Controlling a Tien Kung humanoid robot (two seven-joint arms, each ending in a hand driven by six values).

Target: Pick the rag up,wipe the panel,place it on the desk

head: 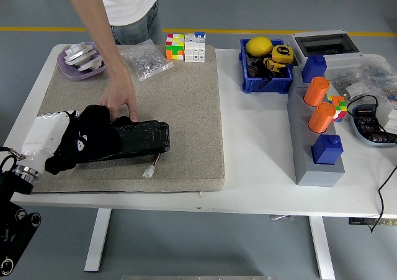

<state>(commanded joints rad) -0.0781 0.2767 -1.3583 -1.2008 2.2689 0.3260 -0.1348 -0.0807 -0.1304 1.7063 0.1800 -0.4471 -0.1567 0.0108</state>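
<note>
Black rag point(92, 137) is gripped under the left hand point(48, 137), pressed on the panel's point(139, 137) left end.

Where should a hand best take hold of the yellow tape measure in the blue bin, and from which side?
Grip the yellow tape measure across its flat sides, coming from above. It sits at the right end of the blue bin, whose walls block a side approach, and the yellow ball crowds its left. This is a judgement from one view.

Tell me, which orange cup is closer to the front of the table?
The lower orange cup, beside the nearer blue block. The other orange cup stands farther back.
</note>
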